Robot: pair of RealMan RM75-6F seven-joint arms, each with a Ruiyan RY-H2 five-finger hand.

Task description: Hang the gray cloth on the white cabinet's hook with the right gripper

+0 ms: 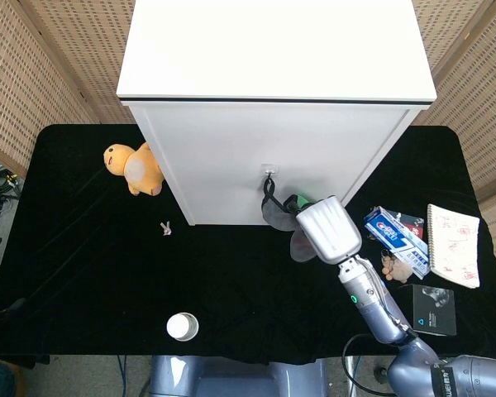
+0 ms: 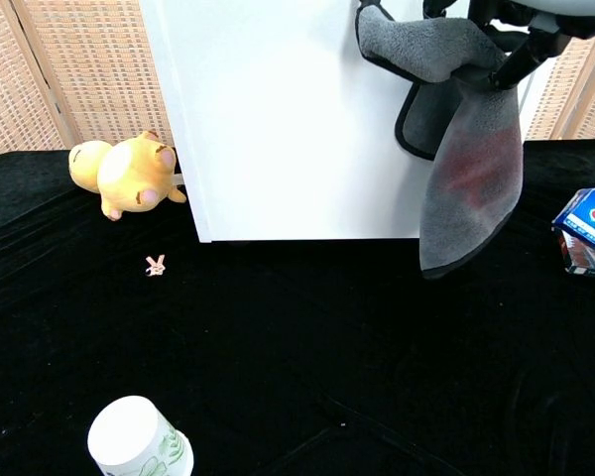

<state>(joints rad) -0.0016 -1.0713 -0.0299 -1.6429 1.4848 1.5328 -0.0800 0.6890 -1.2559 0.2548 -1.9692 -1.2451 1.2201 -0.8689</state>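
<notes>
The gray cloth (image 2: pixel 466 149) hangs in front of the white cabinet (image 1: pixel 273 157), held up by my right hand (image 1: pixel 324 231). In the chest view the right hand (image 2: pixel 516 25) grips the cloth's top at the upper right edge, mostly cut off. The cloth's black-edged loop (image 1: pixel 270 196) reaches up to the small hook (image 1: pixel 269 171) on the cabinet's front face; whether it sits on the hook I cannot tell. From the head view the cloth (image 1: pixel 283 219) is mostly hidden under the hand. My left hand's fingertips show at the left edge of the head view.
A yellow plush toy (image 1: pixel 135 169) lies left of the cabinet, with a tiny pink figure (image 1: pixel 165 228) in front. A white cup (image 1: pixel 182 327) stands near the front edge. A toothpaste box (image 1: pixel 395 236), notebook (image 1: pixel 453 245), small trinket (image 1: pixel 393 266) and dark card (image 1: pixel 434 308) lie at the right.
</notes>
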